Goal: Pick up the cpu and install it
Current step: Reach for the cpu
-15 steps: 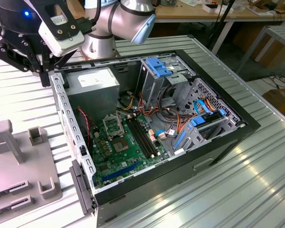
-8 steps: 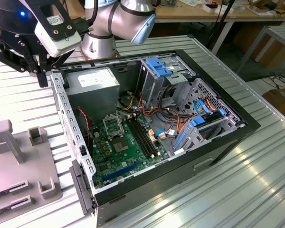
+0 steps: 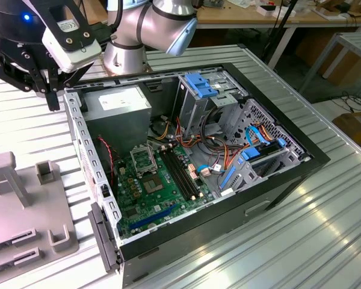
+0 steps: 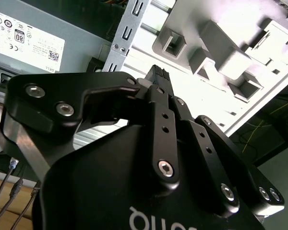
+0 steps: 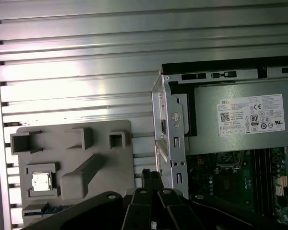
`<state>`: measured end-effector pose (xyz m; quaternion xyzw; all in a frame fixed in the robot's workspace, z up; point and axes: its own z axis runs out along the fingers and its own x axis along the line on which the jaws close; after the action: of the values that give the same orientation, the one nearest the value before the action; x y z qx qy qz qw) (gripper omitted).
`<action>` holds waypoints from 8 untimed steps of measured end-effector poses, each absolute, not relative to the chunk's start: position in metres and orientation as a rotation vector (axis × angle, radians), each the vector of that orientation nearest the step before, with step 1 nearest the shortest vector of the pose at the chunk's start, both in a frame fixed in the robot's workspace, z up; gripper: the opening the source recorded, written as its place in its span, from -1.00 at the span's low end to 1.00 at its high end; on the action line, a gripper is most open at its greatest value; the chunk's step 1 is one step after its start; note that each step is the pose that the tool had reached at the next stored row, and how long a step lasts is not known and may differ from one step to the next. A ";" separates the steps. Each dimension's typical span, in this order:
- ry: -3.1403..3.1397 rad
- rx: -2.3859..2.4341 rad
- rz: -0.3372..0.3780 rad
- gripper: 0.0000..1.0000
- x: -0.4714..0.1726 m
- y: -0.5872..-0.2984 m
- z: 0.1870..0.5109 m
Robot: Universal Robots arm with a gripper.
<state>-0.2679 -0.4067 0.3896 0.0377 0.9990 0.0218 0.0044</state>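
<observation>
The cpu [image 5: 41,182] is a small grey square chip lying in a square pocket of the grey fixture plate [image 5: 101,136] on the slatted table, beside the open computer case. My gripper [image 5: 151,173] hangs above the table between the plate and the case's metal edge, apart from the chip, shut with nothing in it. In the exterior view the gripper [image 3: 51,103] points down just outside the case's rear corner on that view's left. The green motherboard [image 3: 162,192] lies inside the case with its metal socket frame [image 3: 141,159] near the power supply.
The grey power supply [image 5: 240,120] fills the case end nearest me. The drive cage [image 3: 201,99] with blue clips and bundled cables stands at the far end. Upright pegs and blocks [image 3: 9,174] rise from the fixture plate. The case wall [image 3: 84,150] stands between plate and motherboard.
</observation>
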 end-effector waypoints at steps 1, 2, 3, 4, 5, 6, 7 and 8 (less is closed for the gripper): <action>3.130 0.118 0.068 -0.79 -0.268 -0.407 0.390; 3.130 0.118 0.068 -0.79 -0.269 -0.407 0.390; 3.130 0.118 0.068 -0.79 -0.269 -0.407 0.390; 3.130 0.118 0.068 -0.79 -0.270 -0.407 0.390; 3.130 0.118 0.068 -0.79 -0.271 -0.407 0.390; 3.130 0.118 0.068 -0.79 -0.272 -0.407 0.390; 3.130 0.118 0.068 -0.79 -0.273 -0.407 0.390; 3.130 0.118 0.068 -0.79 -0.274 -0.407 0.390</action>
<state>-0.2738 -0.4067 0.3897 0.0376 0.9990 0.0218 0.0043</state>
